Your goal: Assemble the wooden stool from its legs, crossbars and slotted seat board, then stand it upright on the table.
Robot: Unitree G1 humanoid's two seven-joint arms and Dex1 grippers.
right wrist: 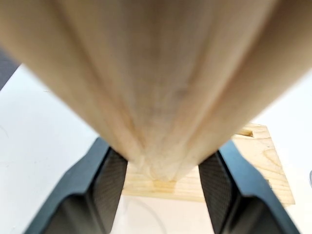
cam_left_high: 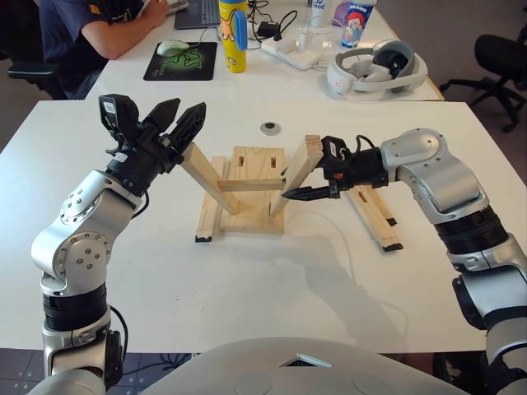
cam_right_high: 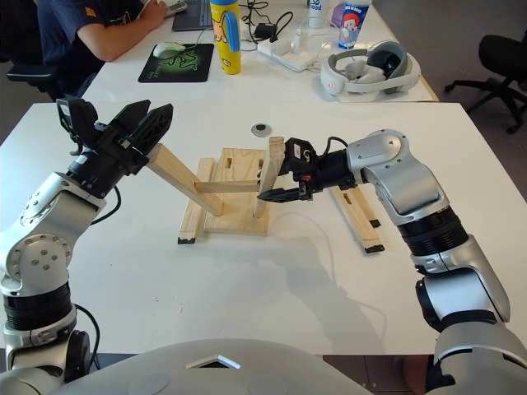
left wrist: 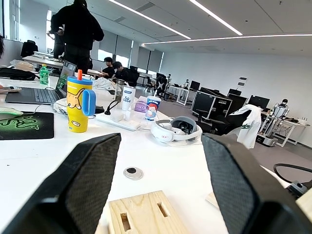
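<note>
White table top fills the scene, with a pale square wooden seat board cut with slots lying flat at its middle. Over the seat board leans a wooden frame of two legs joined by a crossbar. The right gripper has its black fingers closed on the frame's right-hand leg, above the board's right edge. The left gripper is up and to the left of the board, its fingers spread wide with nothing between them. The frame's other leg ends just under them, and I cannot tell whether it touches them. A loose wooden leg lies along the board's left side. A flat pair of wooden legs lies to the board's right, partly beneath the right arm. A small round grey disc sits beyond the board. Farther back stand a yellow tumbler and a white headset.
</note>
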